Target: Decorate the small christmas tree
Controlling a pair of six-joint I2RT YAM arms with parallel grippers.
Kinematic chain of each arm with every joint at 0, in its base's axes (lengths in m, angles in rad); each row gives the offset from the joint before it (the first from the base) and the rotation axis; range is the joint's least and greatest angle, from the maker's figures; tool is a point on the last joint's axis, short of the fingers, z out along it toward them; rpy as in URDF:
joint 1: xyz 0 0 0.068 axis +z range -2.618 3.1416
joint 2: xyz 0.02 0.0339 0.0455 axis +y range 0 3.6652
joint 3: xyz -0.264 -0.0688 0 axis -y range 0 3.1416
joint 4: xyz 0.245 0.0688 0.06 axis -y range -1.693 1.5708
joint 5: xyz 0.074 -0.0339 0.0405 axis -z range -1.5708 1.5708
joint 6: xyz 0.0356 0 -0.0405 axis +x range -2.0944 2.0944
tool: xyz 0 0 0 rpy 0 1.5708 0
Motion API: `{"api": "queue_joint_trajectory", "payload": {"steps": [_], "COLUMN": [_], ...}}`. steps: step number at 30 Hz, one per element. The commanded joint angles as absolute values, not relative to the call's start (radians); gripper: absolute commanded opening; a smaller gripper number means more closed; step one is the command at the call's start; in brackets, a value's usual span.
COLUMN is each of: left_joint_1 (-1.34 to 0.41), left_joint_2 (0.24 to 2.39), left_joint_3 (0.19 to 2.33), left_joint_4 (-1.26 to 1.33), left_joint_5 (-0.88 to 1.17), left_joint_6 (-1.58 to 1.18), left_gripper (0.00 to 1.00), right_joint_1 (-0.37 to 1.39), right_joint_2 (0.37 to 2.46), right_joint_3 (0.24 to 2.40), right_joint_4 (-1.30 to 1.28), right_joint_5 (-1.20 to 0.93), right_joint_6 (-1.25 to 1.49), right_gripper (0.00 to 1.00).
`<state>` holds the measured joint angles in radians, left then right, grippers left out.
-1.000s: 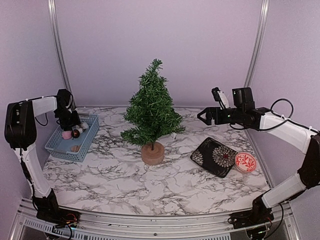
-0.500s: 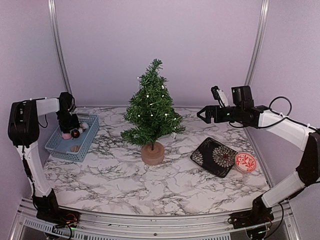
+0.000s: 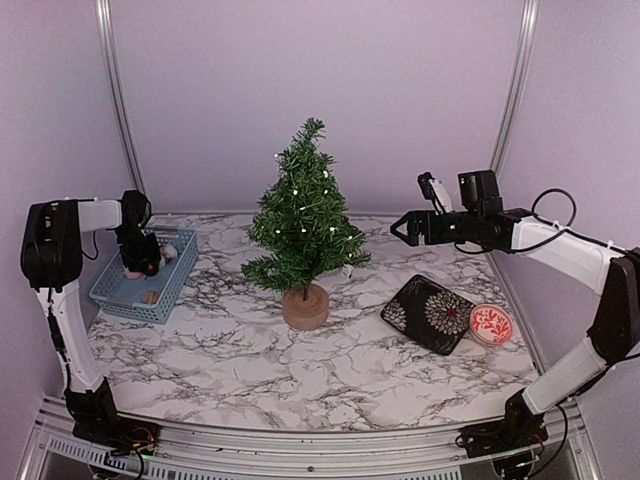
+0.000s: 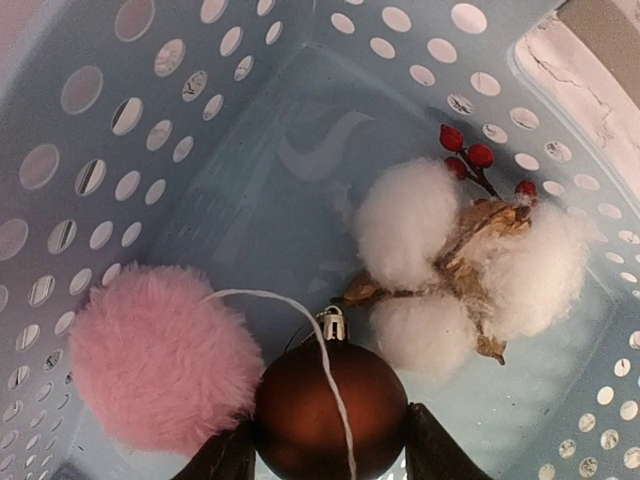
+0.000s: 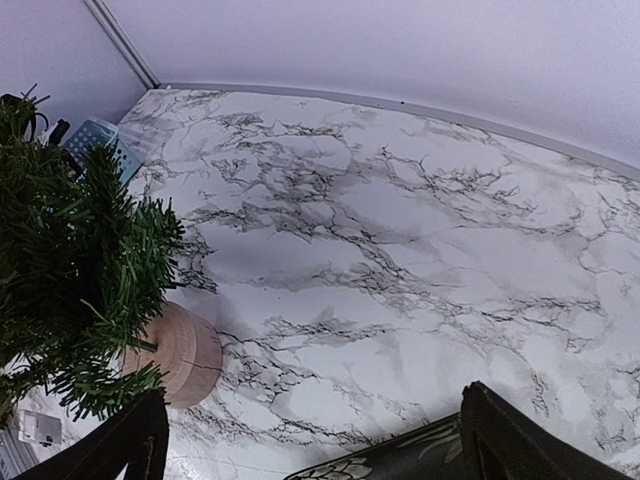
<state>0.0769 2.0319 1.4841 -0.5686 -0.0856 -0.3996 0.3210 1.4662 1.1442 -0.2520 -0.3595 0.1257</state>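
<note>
Left fingers [image 4: 437, 455]: clamped on shiny brown round bauble [image 4: 328, 405], lower centre
Right fingers [image 5: 520, 445]: spread, empty
Small dark-green bristly christmas tree [image 3: 303, 215]: mid-frame on marble counter [image 3: 350, 370]
Lift: go straight up; keep white string loop [image 4: 260, 293] off fluffy pink pompom [image 4: 160, 360]

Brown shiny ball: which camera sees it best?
The left wrist view: the brown ball sits close up between the left fingers, silver cap and white string plain. The top external view shows only a dark speck in the blue basket; the right wrist view shows none of it.
</note>
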Motion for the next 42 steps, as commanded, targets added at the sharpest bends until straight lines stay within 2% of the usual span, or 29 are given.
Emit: {"api": "queue_joint_trajectory", "payload": {"steps": [1,10,18,26,29,42], "left_joint_1": [0.079,0.077,0.075,0.076,0.076,0.059], "left_joint_2": [1.960,1.747,1.705,1.760,1.764,1.842], "left_joint_3": [1.491,1.479,1.351,1.332,1.337,1.339], "left_joint_4": [-0.578,-0.606,-0.594,-0.611,-0.610,-0.602], "left_joint_5": [-0.016,0.124,0.333,0.208,0.235,0.176], "left_joint_6": [-0.384,-0.371,-0.337,-0.212,-0.202,-0.198], "left_gripper": [0.48,0.50,0.55,0.56,0.59,0.56], "right_joint_1": [0.313,0.312,0.313,0.313,0.313,0.313], "right_joint_2": [1.452,1.443,1.448,1.441,1.436,1.430], "right_joint_3": [1.177,1.159,1.146,1.140,1.141,1.137], "right_joint_4": [-0.260,-0.242,-0.221,-0.224,-0.234,-0.250], "right_joint_5": [-0.369,-0.386,-0.426,-0.432,-0.427,-0.416], "right_joint_6": [0.113,0.107,0.100,0.090,0.087,0.095], "right_gripper": [0.99,0.99,0.99,0.99,0.99,0.99]}}
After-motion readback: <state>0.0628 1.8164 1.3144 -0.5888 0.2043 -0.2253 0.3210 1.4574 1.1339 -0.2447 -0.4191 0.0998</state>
